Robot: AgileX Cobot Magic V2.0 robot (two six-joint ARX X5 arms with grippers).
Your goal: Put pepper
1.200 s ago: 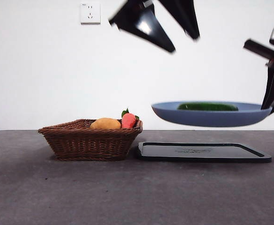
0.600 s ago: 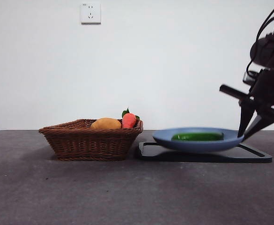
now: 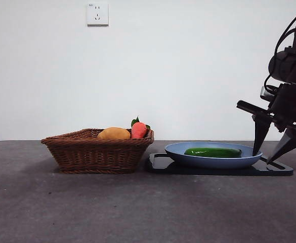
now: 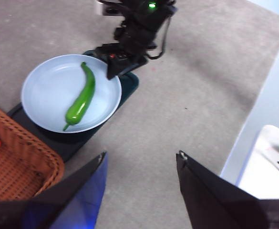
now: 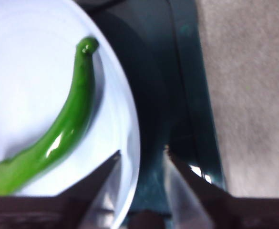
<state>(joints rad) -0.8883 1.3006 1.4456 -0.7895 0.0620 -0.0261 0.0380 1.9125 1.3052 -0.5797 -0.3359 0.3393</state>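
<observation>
**Pepper on plate, right gripper open at rim**

The pepper [image 3: 213, 152] lay lengthwise in the blue plate [image 3: 178, 152], near its middle, glossy and slightly curved.

Right gripper [image 3: 270, 156]: the jaws stood apart and held nothing. In the right wrist view, the right gripper [image 5: 143, 160] sat at the plate's [image 5: 125, 119] edge; one jaw lay over the rim and the other over the dark tray [image 5: 187, 95]. The pepper [image 5: 67, 124] lay just beside the inner jaw, apart from it. In the front view, the jaw tips pointed down at the plate's right side, just above the tray [image 3: 277, 169].

Left gripper [image 4: 141, 164]: the jaws were spread wide and empty, high above the table [image 4: 187, 95] and well apart from the plate [image 4: 44, 90]. Its view showed the pepper [image 4: 81, 98] in the plate and the right arm [image 4: 134, 33] at the plate's far rim.

The plate rested on the tray. A wicker basket [image 3: 97, 152] stood just beside the tray, holding an orange fruit [image 3: 114, 133] and a red vegetable [image 3: 139, 129]. A wall socket [image 3: 97, 13] sat on the white wall.
</observation>
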